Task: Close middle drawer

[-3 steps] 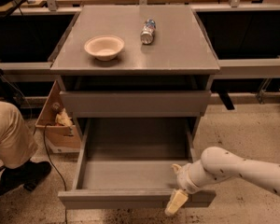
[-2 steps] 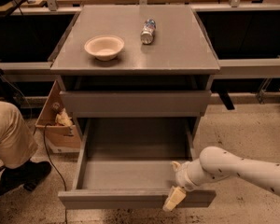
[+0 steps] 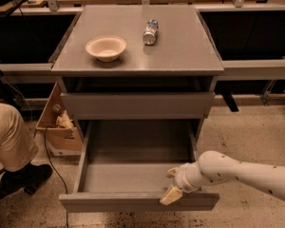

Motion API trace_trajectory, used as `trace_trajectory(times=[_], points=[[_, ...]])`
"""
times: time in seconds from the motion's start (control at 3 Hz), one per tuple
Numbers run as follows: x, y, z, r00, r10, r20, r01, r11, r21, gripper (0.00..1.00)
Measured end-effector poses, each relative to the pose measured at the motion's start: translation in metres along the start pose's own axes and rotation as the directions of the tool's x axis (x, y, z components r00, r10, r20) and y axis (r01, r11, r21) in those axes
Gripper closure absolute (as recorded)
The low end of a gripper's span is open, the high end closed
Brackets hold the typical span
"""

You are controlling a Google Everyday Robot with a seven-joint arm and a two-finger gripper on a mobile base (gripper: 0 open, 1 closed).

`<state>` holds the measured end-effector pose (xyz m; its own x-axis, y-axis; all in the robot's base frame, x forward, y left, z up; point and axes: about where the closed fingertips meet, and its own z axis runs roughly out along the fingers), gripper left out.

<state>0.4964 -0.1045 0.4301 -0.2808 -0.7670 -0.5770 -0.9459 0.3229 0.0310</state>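
Observation:
The middle drawer (image 3: 133,177) is pulled far out of the grey cabinet, and its grey inside holds nothing. Its flat front (image 3: 109,202) faces me at the bottom of the camera view. My gripper (image 3: 171,184) comes in from the right on a white arm and sits at the drawer's front wall, right of centre. It is open: one cream fingertip (image 3: 171,194) lies over the front, the other (image 3: 172,172) just inside. The top drawer (image 3: 137,104) above stands slightly out.
On the cabinet top (image 3: 180,51) stand a cream bowl (image 3: 106,47) and a can lying on its side (image 3: 150,31). A person's leg and black shoe (image 3: 12,146) are at the left, by a cardboard box (image 3: 57,127). Metal rails run behind the cabinet.
My gripper has shifted a little to the left and up along the drawer's front wall. The drawer itself has not visibly moved.

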Motion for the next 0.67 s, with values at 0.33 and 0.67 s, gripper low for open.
trace_trajectory(times=[0.33, 0.67], points=[[-0.013, -0.012, 0.004, 1.0, -0.012, 0.01, 0.012, 0.9995, 0.029, 0.47], [-0.032, -0.033, 0.0, 0.999, -0.039, 0.018, 0.037, 0.9971, 0.066, 0.32]])
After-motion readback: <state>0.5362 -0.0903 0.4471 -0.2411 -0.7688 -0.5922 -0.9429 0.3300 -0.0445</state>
